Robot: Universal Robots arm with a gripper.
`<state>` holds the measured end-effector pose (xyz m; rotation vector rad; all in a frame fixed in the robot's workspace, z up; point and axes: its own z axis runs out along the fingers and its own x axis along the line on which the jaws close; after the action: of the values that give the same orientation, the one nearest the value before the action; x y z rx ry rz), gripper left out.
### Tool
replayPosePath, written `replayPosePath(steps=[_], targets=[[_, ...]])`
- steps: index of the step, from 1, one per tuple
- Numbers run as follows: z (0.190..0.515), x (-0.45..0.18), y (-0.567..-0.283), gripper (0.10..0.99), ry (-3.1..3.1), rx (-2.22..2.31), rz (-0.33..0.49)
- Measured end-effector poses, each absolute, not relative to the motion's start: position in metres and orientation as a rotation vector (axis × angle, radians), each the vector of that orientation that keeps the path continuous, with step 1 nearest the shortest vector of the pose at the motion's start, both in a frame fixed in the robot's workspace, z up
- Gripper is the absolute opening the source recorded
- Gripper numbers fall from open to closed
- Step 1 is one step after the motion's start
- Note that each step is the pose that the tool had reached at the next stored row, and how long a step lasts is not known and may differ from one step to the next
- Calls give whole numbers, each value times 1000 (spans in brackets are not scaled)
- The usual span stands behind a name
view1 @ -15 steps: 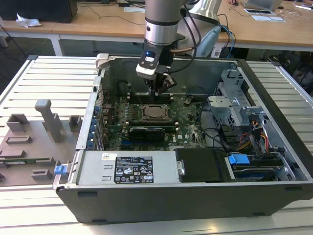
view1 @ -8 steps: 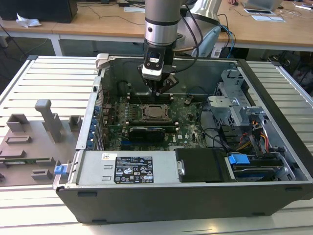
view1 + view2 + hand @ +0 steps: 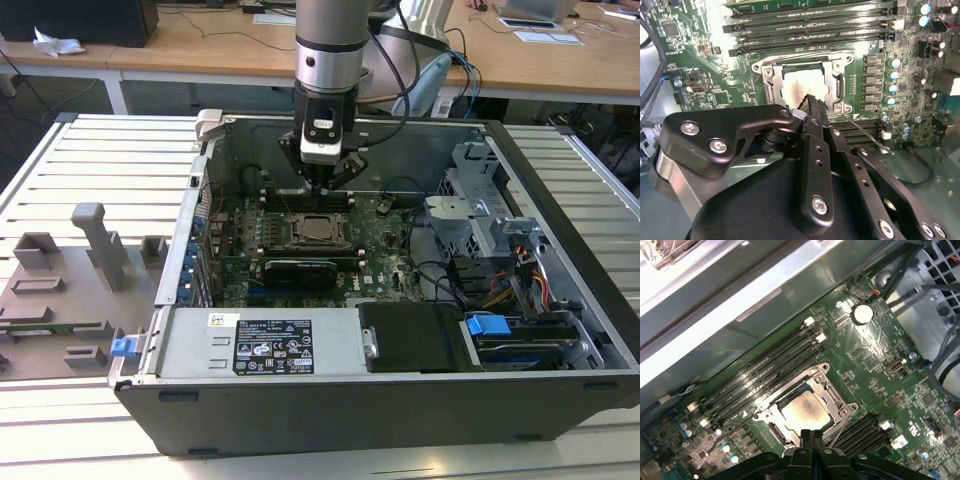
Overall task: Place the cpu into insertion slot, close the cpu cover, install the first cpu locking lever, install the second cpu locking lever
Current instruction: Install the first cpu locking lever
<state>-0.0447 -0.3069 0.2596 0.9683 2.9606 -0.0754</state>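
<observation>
The cpu (image 3: 318, 229) (image 3: 799, 84) (image 3: 805, 412) lies flat in the insertion slot (image 3: 838, 88), its pale metal top facing up. The silver cpu cover (image 3: 767, 80) (image 3: 771, 415) lies down around the chip as a frame. A thin metal locking lever (image 3: 866, 134) sticks out slantwise from one corner of the socket. My gripper (image 3: 322, 188) (image 3: 810, 101) (image 3: 812, 433) hangs just above the socket's edge. Its black fingers are pressed together and hold nothing.
Long black memory slots (image 3: 815, 25) (image 3: 765, 370) run on both sides of the socket. A black card (image 3: 296, 270) lies in front of it, with a power supply (image 3: 262, 345), a drive cage (image 3: 480, 215) and cables (image 3: 450, 275) inside the case walls. Grey fixtures (image 3: 95, 240) stand outside.
</observation>
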Motion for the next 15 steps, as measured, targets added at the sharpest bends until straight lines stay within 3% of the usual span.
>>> replayPosePath(steps=[15], targets=[[260,-45,-307,106,3037,671,-71]])
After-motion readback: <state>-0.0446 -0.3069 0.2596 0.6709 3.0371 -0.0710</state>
